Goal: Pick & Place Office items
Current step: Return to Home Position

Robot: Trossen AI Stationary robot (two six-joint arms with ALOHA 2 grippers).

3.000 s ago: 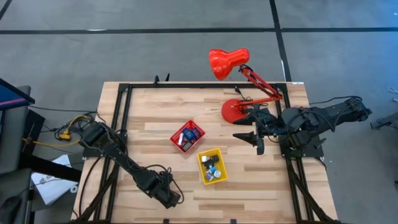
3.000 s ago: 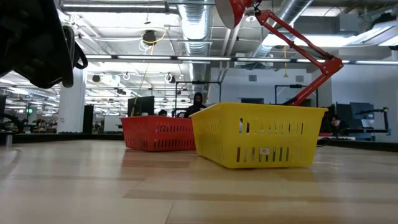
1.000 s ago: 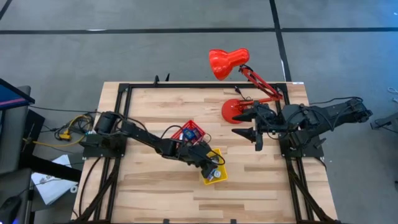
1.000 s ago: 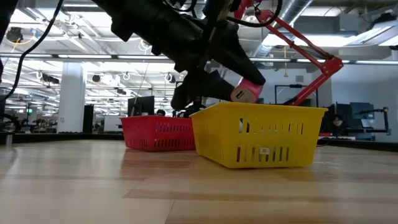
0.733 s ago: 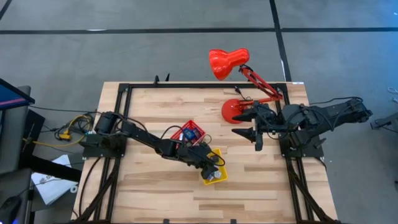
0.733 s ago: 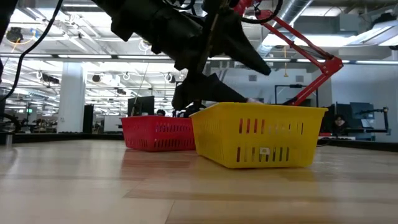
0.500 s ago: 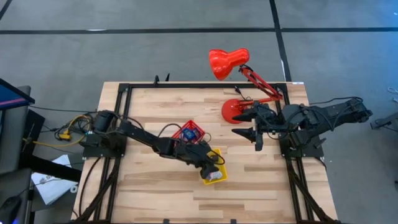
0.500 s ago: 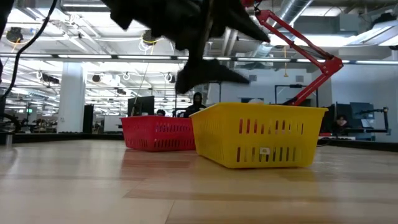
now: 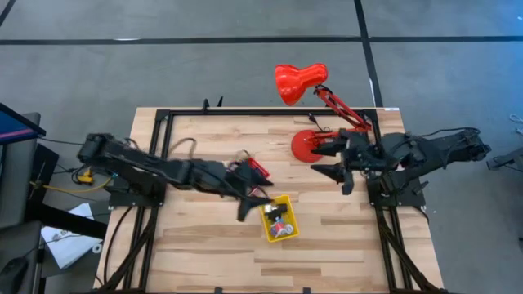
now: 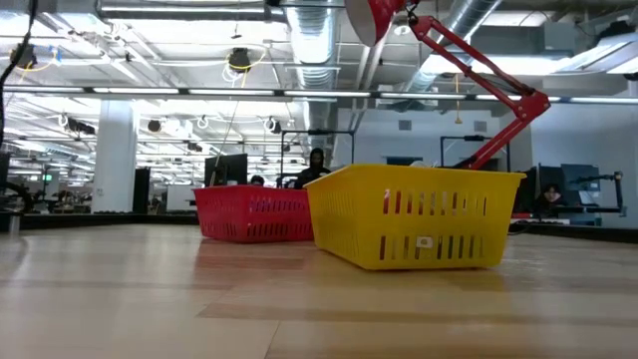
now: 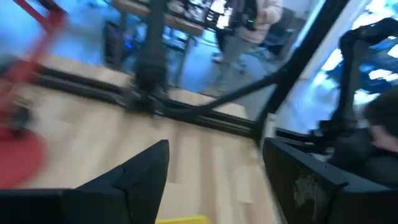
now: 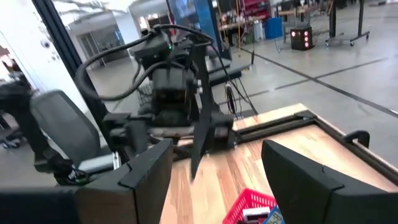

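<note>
1. Far left of the yellow tray [image 9: 293, 214], the left arm's base sits by the black frame rail [image 9: 152, 214]. I'd judge that a homeward swing could graze that rail if the elbow drops low.
2. The left gripper [image 9: 252, 202] hangs just left of the yellow tray, fingers spread wide with nothing between them. A low sweep could catch the tray's near rim and shove it.
3. Up and left of the yellow tray, with a strip of bare wood between them, the red tray [image 9: 255, 168] lies partly under the left arm's wrist. If the wrist dips it could drag the tray or tip it.
4. The office items [image 9: 280, 224] lie heaped inside the yellow tray, with a few more in the red one. None are loose on the wood. A knock to either tray is how they'd spill.
5. Below and left of the yellow tray the table [image 9: 204, 261] is bare. That's the safe side for the left arm.
6. Up and right of the yellow tray stands the red desk lamp [image 9: 306, 145].
7. The right gripper [image 9: 327, 159] waits high beside the lamp's base, wide open and empty. A small twitch there wouldn't nudge the base.
</note>
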